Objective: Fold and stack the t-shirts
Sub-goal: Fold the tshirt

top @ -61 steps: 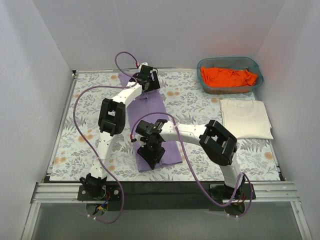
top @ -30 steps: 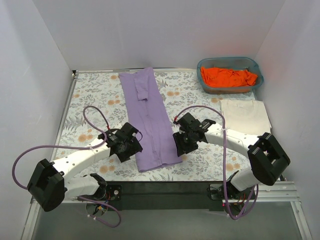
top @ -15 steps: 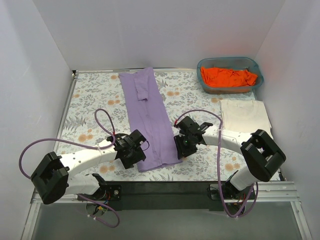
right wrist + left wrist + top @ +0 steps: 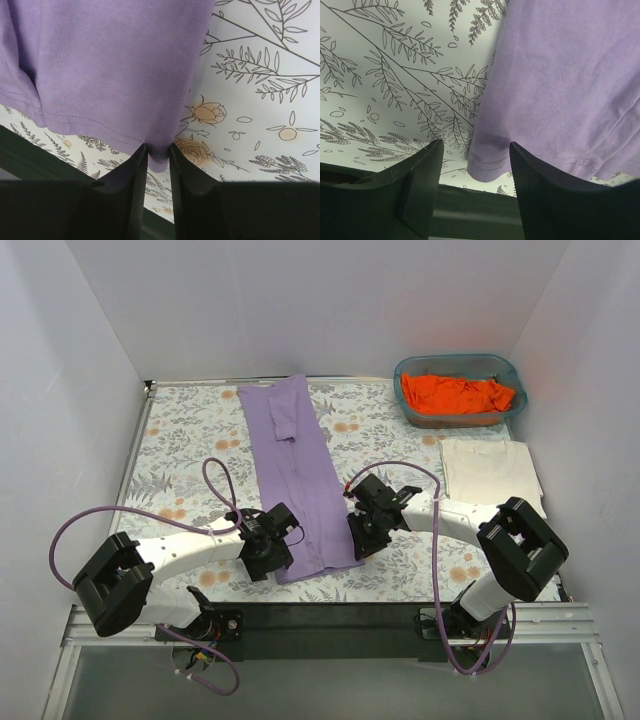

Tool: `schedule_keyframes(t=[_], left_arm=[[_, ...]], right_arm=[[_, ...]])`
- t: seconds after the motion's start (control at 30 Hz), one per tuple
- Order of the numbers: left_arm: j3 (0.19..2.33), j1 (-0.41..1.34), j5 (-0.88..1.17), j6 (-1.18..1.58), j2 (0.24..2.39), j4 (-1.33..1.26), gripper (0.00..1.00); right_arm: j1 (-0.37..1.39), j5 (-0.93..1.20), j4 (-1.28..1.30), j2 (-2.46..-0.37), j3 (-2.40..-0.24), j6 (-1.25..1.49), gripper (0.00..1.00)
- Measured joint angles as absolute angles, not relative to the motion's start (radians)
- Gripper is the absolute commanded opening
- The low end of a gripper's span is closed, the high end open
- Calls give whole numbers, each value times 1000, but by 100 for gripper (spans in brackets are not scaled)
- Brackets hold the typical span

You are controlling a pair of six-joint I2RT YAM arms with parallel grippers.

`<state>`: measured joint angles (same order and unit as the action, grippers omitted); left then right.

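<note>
Tablecloth (image 4: 180,440), lavender t-shirt (image 4: 300,480) hem, left end effector (image 4: 475,146) spread astride, right end effector (image 4: 158,148) partly open

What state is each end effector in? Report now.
Left end effector: open around a corner of the lavender t-shirt.
Right end effector: nearly closed around its other corner; grip unclear.

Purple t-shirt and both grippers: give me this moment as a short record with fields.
purple t-shirt: long narrow strip, flat on the floral tablecloth
left gripper: open, jaws either side of the near-left hem corner
right gripper: partly open around the near-right hem corner
orange t-shirt: crumpled in the teal basket
cream t-shirt: folded flat, just nearer than the basket
</note>
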<state>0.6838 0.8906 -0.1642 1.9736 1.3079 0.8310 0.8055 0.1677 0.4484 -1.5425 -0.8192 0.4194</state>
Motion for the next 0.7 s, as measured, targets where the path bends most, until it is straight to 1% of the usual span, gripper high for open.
schedule_keyframes(t=[0.17,0.6,0.7], left_arm=[[683,892,-157,1966,1314,831,49],[686,896,-111,1904,1346,818,48],[687,896,-105,1892,1348,818,44]], right_arm=[[806,168,450,-1546,-821,420,26],[807,168,457,-1554,-828,419,25],[807,168,464,-1559,-834,419,25]])
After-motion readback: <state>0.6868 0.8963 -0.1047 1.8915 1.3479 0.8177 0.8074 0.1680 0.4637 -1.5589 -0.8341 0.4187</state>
